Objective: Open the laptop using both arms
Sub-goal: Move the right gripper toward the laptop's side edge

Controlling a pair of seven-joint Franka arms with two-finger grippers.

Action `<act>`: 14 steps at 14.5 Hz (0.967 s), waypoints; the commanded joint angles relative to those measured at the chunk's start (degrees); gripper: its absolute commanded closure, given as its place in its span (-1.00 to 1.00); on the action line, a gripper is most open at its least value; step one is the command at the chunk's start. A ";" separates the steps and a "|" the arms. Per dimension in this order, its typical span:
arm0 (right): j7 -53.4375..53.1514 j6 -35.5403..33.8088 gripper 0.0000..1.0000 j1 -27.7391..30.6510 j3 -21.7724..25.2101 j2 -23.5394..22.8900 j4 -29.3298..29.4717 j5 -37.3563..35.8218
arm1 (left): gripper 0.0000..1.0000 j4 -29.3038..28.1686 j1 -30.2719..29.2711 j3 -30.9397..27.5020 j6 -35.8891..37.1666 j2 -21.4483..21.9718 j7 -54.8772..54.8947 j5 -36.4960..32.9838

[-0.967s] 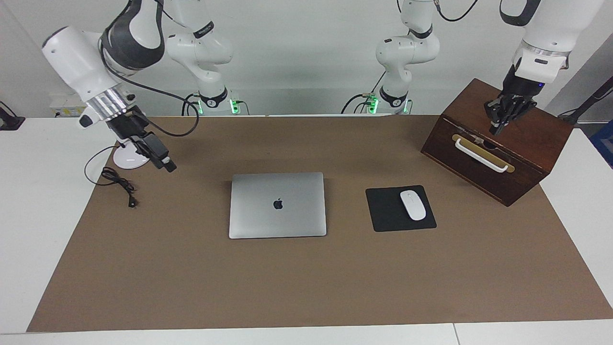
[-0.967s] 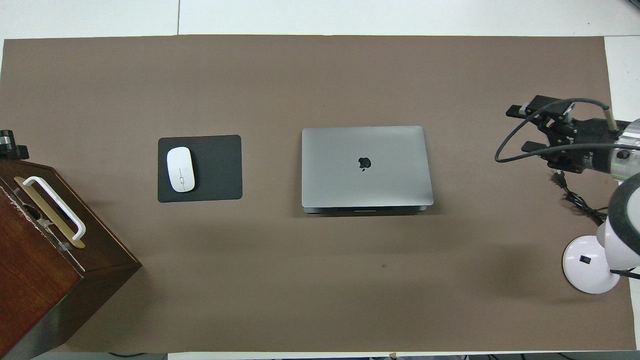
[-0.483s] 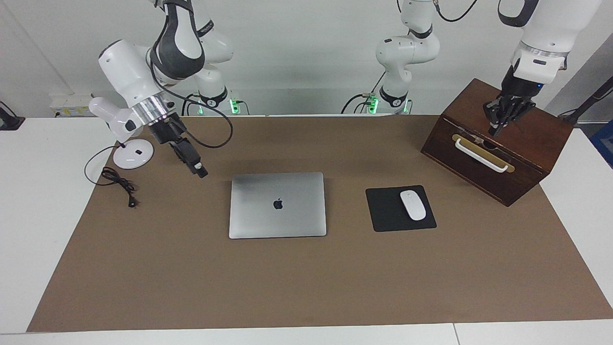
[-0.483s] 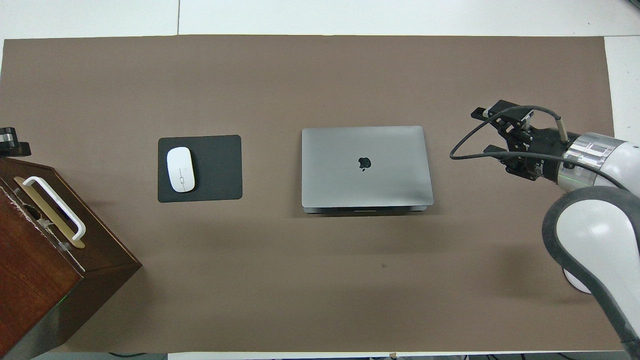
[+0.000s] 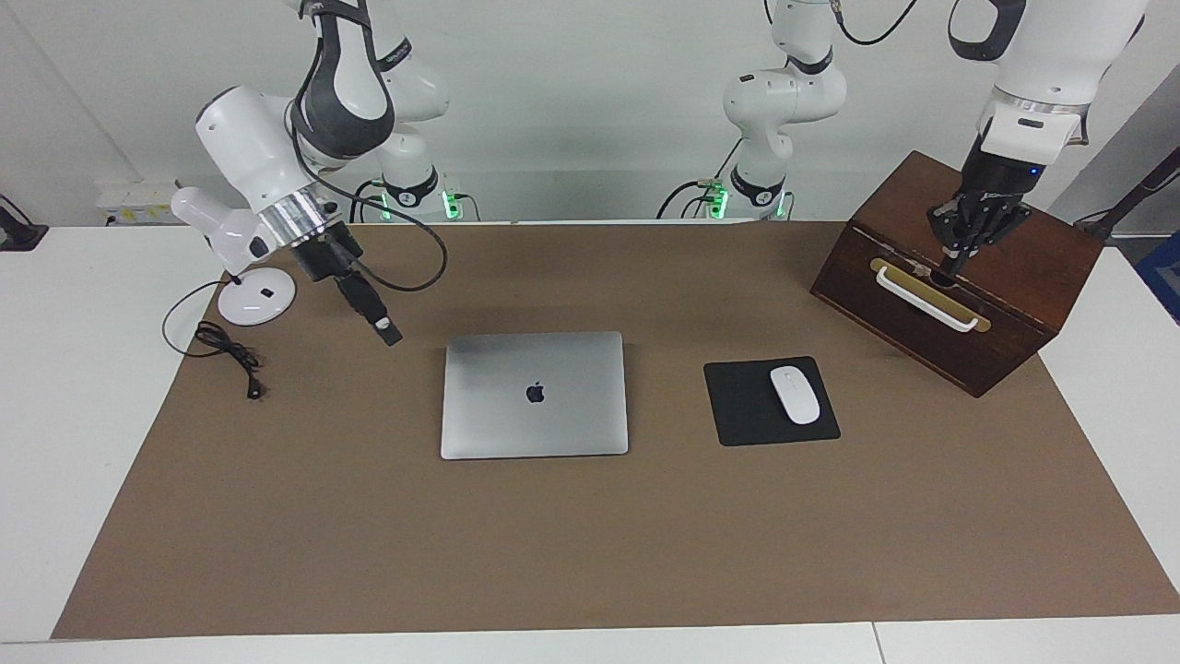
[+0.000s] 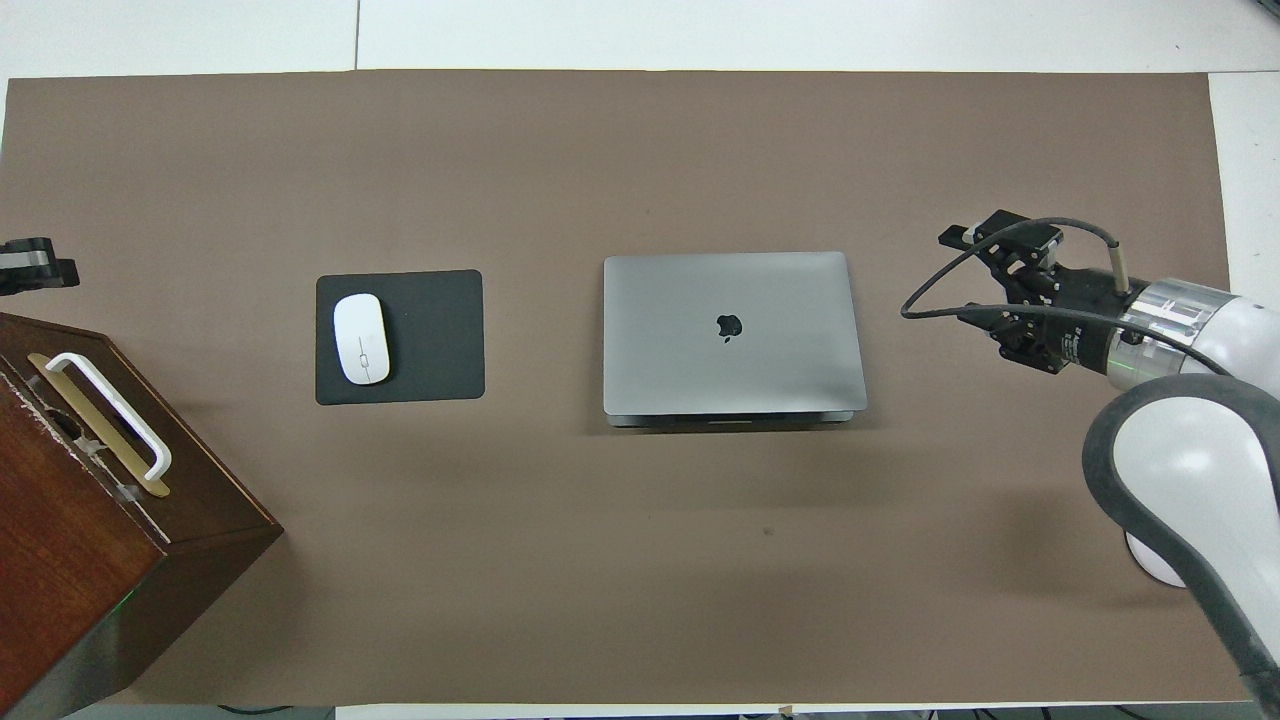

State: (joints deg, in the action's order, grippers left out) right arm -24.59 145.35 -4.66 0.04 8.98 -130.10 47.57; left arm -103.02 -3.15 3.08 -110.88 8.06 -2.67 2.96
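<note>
White wall at the back, with a brown mat (image 5: pixel 590 553) over most of the pale bench (image 5: pixel 74 415).

Starting at the right arm's end: finds a white lamp base (image 5: pixel 247 300) and a loose black cable (image 5: pixel 226 349) near the mat's edge. Next along, sees the right gripper (image 5: pixel 387 330) hanging well above bare mat, near the laptop (image 5: pixel 535 395) at its corner nearest the robots, but apart from it. Reads as released, fingers spread and holding nothing, going by the overhead view.

Places the laptop in the middle of the mat, flat, lid fully down, logo up, touched by neither arm.

Moving on toward the left arm's end, meets a black mouse pad (image 5: pixel 737 410) near the laptop, with a white mouse (image 5: pixel 795 395) on it. Ends at a dark wooden box (image 5: pixel 1023 277) with a white handle (image 5: pixel 925 298). Has the left gripper (image 5: pixel 949 267) clenched on nothing, poised in the air beyond the box's handle side, well above the table and well apart from the laptop. Not touching the wood.

Judges the task barely begun: nothing lifted yet. Leaves everything to do: bring both grippers to the laptop, steady the base, and raise the lid, probably at the edge nearer to the robots, where the overhead view shows a seam.
</note>
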 commanded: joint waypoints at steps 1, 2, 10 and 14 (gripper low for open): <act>-1.69 0.99 -1.00 0.00 -0.12 1.91 -2.26 1.38 | 1.00 -6.72 2.00 -0.45 -7.57 2.74 2.83 2.74; -1.69 0.90 -1.00 0.09 -0.12 2.09 -2.70 1.38 | 1.00 -9.45 3.31 -0.45 -10.91 3.97 3.02 3.53; 0.68 -0.15 -1.00 0.97 -0.04 2.09 -3.76 1.29 | 1.00 -24.84 11.66 -0.45 -31.40 7.15 3.19 3.63; 1.56 -0.15 -1.00 1.94 -0.12 1.30 -3.76 1.29 | 1.00 -30.65 15.18 -0.45 -40.53 6.97 3.19 3.63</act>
State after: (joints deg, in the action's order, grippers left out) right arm -25.26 145.33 -3.59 0.22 9.43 -132.69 47.60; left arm -129.48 9.93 3.42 -146.47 13.28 -0.90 5.76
